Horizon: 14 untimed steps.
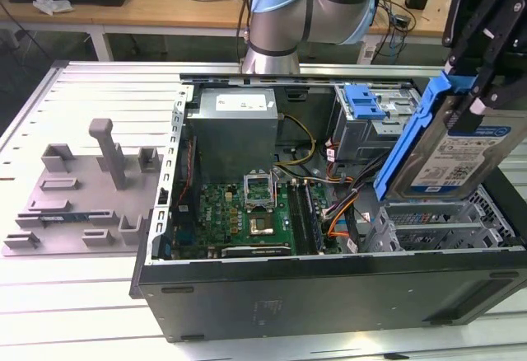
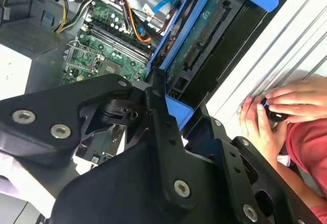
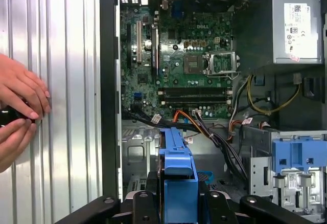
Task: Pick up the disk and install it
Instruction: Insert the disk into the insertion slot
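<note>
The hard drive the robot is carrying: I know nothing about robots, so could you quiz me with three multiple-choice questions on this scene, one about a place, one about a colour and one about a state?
1. Where is the hard drive?
A. Flat on the table.
B. Up in the air over the open computer case.
C. Pushed fully into its slot.

2. What colour is the bracket around it?
A. Blue.
B. Red.
C. Yellow.

3. What is the gripper doing?
A. Hanging open.
B. Resting on the circuit board.
C. Clamped on the drive.

Answers:
1 B: in the exterior view it hangs tilted above the case.
2 A: the frame is bright blue in every view.
3 C: it grips the drive's upper end and carries it.
</note>
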{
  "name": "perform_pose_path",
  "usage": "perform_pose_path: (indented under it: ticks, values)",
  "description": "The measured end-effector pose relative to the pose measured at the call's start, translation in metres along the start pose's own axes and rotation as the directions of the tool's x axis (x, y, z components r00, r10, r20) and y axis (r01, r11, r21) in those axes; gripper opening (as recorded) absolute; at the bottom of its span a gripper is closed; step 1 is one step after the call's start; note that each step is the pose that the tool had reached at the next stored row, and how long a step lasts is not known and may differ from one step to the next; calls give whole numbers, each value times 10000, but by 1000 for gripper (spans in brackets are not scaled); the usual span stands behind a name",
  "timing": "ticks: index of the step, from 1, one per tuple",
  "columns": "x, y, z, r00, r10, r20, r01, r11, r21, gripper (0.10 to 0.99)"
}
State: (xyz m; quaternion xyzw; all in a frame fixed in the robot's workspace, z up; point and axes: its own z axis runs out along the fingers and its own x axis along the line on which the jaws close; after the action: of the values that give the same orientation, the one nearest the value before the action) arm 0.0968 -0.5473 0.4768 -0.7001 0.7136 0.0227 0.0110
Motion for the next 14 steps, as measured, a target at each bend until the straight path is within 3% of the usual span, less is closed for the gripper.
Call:
perform_pose_path:
  ticks: [7,11,14]
  values:
    - [1,-57,21,10000,-3,-75,3,10000,86,365]
    - [0,-94,31,9999,-5,-168,9,9997,240,365]
    - [1,-102,41,9998,-8,-200,14,9996,296,365]
